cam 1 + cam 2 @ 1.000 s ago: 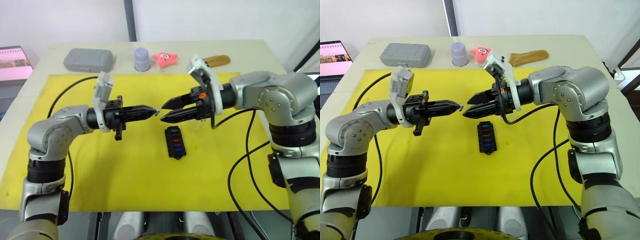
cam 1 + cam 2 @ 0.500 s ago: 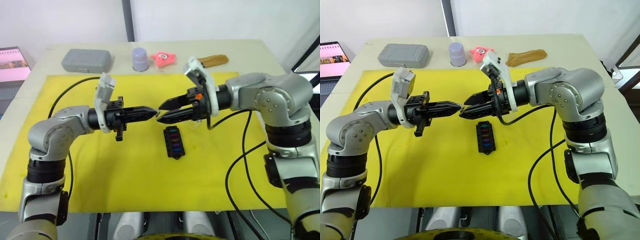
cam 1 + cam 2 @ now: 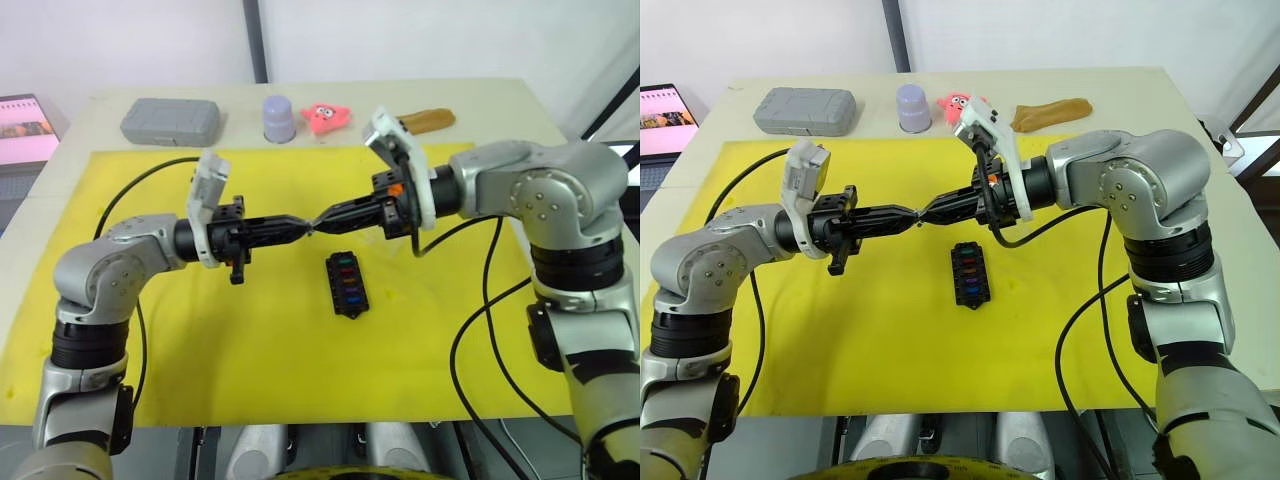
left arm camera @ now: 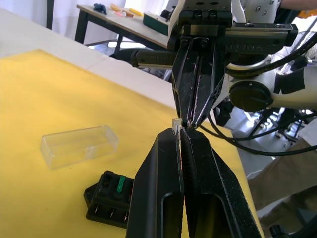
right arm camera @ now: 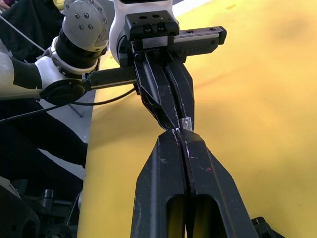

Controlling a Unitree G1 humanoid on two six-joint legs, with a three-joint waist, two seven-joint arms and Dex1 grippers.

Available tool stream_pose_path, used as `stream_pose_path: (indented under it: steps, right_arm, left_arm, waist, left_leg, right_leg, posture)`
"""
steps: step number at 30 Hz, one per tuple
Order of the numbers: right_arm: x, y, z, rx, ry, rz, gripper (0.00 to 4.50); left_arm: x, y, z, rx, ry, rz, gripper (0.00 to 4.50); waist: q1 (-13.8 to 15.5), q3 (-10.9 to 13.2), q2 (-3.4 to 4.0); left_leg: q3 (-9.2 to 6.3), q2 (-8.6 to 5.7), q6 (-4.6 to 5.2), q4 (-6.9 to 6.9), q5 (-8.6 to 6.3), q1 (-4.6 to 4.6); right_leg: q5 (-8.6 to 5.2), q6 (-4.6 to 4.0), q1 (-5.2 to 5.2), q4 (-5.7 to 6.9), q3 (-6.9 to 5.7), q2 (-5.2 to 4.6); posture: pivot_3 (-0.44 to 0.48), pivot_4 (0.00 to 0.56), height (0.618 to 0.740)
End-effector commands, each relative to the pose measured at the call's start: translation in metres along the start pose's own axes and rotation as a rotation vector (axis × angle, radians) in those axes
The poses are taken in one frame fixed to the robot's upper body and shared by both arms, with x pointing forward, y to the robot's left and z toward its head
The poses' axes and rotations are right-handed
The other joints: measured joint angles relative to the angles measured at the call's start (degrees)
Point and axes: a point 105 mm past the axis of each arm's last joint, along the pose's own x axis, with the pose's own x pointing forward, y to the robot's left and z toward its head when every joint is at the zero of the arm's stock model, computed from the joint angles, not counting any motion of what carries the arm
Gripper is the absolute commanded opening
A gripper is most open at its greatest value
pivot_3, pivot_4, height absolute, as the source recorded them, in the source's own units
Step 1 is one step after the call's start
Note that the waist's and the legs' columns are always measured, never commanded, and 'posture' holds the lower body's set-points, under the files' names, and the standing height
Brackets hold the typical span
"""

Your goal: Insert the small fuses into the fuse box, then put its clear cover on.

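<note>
Above the yellow mat (image 3: 200, 320) my left gripper (image 3: 305, 226) and right gripper (image 3: 326, 220) meet tip to tip. A tiny clear-grey small fuse (image 4: 176, 122) is pinched where they meet, and both grippers are shut on it. The right wrist view also catches the fuse (image 5: 185, 122) at the touching tips. Just below the meeting point lies the black fuse box (image 3: 347, 285) on the mat, with several coloured fuses in its slots. In the left wrist view the clear cover (image 4: 79, 145) rests on the mat beside the fuse box (image 4: 110, 200).
Along the table's far edge stand a grey case (image 3: 172, 119), a lilac cup (image 3: 280, 117), a pink toy (image 3: 328, 116) and a brown object (image 3: 425, 121). A laptop (image 3: 25, 112) sits off the table's left side. Black cables trail over the mat.
My right gripper has moved left up to the left gripper's tip and gone from open to shut on the fuse held there. The left arm has stayed in place.
</note>
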Motion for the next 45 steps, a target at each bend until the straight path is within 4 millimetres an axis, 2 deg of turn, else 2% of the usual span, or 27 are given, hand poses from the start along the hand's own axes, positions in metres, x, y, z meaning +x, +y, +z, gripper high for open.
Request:
stream_pose_path:
  steps: [1, 12, 15, 18, 27, 45]
  right_arm:
    - [-0.002, 0.009, 0.007, -0.056, -0.005, 0.018, 0.02]
    - [-0.008, 0.006, 0.015, -0.107, -0.03, -0.019, 0.02]
    - [-0.012, 0.003, 0.015, -0.091, -0.029, -0.027, 0.78]
    - [-0.013, 0.0, 0.012, -0.066, -0.016, -0.037, 2.15]
    - [-0.006, 0.0, 0.005, -0.007, -0.003, -0.007, 2.15]
    - [-0.001, 0.004, 0.004, -0.004, -0.002, 0.017, 2.15]
  left_arm:
    - [0.001, -0.006, 0.01, 0.053, -0.015, -0.018, 0.0]
    - [-0.001, -0.007, 0.009, 0.051, -0.005, -0.02, 0.0]
    - [-0.001, -0.009, 0.008, 0.049, 0.0, -0.025, 0.0]
    - [-0.001, -0.009, 0.009, 0.05, 0.0, -0.029, 0.0]
    - [0.0, -0.009, 0.011, 0.059, -0.004, -0.029, 0.0]
    - [0.0, -0.008, 0.009, 0.059, -0.003, -0.024, 0.0]
  waist:
    - [0.0, 0.0, 0.0]
    - [0.0, 0.0, 0.0]
    - [0.02, 0.0, 0.0]
    - [0.0, 0.0, 0.0]
    - [0.0, 0.0, 0.0]
    - [-0.01, 0.0, 0.0]
  left_leg:
    - [0.0, 0.0, 0.0, 0.0, 0.0, 0.0]
    - [0.0, 0.0, 0.0, 0.0, 0.0, -0.01]
    - [0.0, 0.0, 0.0, 0.0, 0.0, -0.01]
    - [0.0, 0.0, 0.01, 0.0, -0.01, -0.01]
    - [0.0, 0.0, 0.0, 0.0, 0.0, -0.02]
    - [0.0, 0.0, 0.0, 0.0, 0.0, -0.02]
  right_leg:
    - [0.0, 0.0, 0.0, 0.0, 0.0, 0.0]
    - [0.0, 0.0, -0.01, 0.0, 0.0, 0.0]
    - [0.0, 0.0, -0.01, 0.0, 0.0, 0.0]
    - [0.0, 0.0, -0.01, 0.0, 0.0, 0.0]
    - [0.0, 0.0, -0.02, 0.0, 0.0, 0.0]
    - [0.0, 0.0, -0.02, 0.0, 0.0, 0.0]
  posture:
    - [0.0, 0.15, 0.731]
    - [0.0, 0.15, 0.731]
    - [0.0, 0.15, 0.731]
    - [0.0, 0.15, 0.731]
    - [0.0, 0.15, 0.731]
    - [0.0, 0.15, 0.731]
